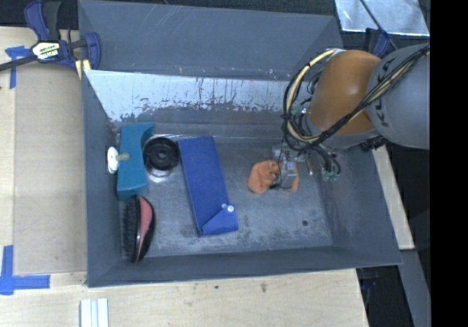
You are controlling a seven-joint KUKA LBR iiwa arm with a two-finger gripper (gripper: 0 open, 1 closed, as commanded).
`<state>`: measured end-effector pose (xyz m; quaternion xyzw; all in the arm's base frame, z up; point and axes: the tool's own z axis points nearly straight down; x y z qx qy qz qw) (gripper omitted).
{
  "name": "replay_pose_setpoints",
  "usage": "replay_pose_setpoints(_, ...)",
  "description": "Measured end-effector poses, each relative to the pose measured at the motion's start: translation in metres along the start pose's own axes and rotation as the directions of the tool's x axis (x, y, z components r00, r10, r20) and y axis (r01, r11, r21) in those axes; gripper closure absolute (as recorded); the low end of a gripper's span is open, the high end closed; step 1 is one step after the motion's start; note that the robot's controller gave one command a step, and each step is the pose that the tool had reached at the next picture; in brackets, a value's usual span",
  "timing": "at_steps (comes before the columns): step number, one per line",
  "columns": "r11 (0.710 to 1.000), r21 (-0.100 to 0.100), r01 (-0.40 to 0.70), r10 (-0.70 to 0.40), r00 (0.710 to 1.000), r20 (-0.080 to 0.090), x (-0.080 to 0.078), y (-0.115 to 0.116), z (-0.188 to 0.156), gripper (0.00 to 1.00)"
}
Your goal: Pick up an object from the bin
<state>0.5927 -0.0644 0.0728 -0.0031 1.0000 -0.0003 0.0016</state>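
Note:
My gripper [287, 172] is low in the right half of the bin, under the orange wrist cover. Right at its fingers lies a small orange lumpy thing [261, 176], touching or partly between them; I cannot tell which. A long blue box [206, 183] lies flat to the left of it, in the middle of the bin.
Further left are a black round lid or cup [161, 154], a teal block with a white knob [133, 159], and a black and pink brush [137, 227] at the front left. Bare floor lies in front of the gripper, towards the front right.

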Motion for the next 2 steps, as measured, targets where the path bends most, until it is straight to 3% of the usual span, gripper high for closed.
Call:
replay_pose_setpoints(1, 1.000, 0.000, 0.000, 0.000, 1.000, 0.000, 0.000, 0.000, 0.000, 1.00)
replay_pose_setpoints(2, 1.000, 0.001, -0.026, 0.026, 1.000, 0.009, -0.005, -0.027, -0.180, 1.00)
